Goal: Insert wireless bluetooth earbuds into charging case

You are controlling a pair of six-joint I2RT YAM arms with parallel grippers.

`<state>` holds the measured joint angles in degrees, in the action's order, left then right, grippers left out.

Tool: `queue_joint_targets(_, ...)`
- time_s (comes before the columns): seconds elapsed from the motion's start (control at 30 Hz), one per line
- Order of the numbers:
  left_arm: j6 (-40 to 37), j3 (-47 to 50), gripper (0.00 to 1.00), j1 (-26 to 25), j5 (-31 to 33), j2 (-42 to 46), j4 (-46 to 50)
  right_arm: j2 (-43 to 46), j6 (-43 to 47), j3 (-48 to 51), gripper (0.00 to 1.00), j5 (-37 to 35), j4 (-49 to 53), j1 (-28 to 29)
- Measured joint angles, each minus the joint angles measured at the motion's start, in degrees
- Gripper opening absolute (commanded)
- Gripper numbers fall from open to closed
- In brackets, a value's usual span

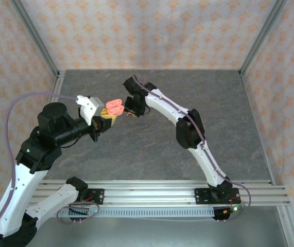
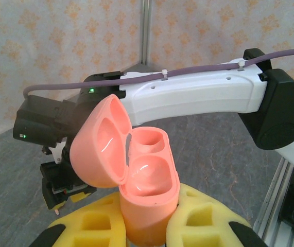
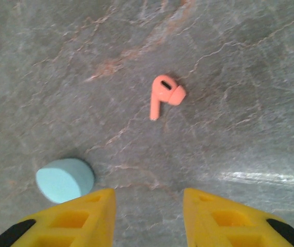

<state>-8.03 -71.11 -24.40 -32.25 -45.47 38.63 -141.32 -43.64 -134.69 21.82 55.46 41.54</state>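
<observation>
Found one salmon-pink earbud (image 3: 165, 95) lying on the grey desk (image 3: 249, 56), stem pointing back toward the parted right fingers (image 3: 80, 218) hovering above it. Noted a teal case (image 3: 64, 179) resting on the desk beside one of those fingers. Saw the open salmon-pink charging case (image 2: 149, 190) clamped between the left fingers (image 2: 208, 218), lid hinged back, held above the desk.

Bright, even, soft light falls from above. The arms cast faint, blurred shadows on the tabletop (image 1: 152, 154). In the right wrist view a pale sheen streaks the near right stone, and the salmon-pink earbud (image 3: 163, 95) is sharp. Wet-looking highlights glint inside the pink charging case (image 2: 147, 175), whose nearest foreground is slightly soft.
</observation>
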Motion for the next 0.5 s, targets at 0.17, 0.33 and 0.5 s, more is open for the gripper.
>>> queue_joint_targets(0.17, -1.0, 0.0, 0.00, 0.0, 0.2, -0.2, 1.0, -3.0, -0.1, -3.5, 0.40, -1.2, 1.8, 0.0)
queue_joint_targets(0.33, -1.6, 0.0, 0.00, 0.0, 0.2, -1.0, 1.0, -5.0, -0.3, -4.0, 0.40, -1.2, 2.0, 0.0)
queue_joint_targets(0.5, -2.5, 0.0, 0.00, 0.0, 0.2, -2.5, 1.0, -6.4, -0.9, -4.0, 0.40, -1.3, 1.6, -0.2)
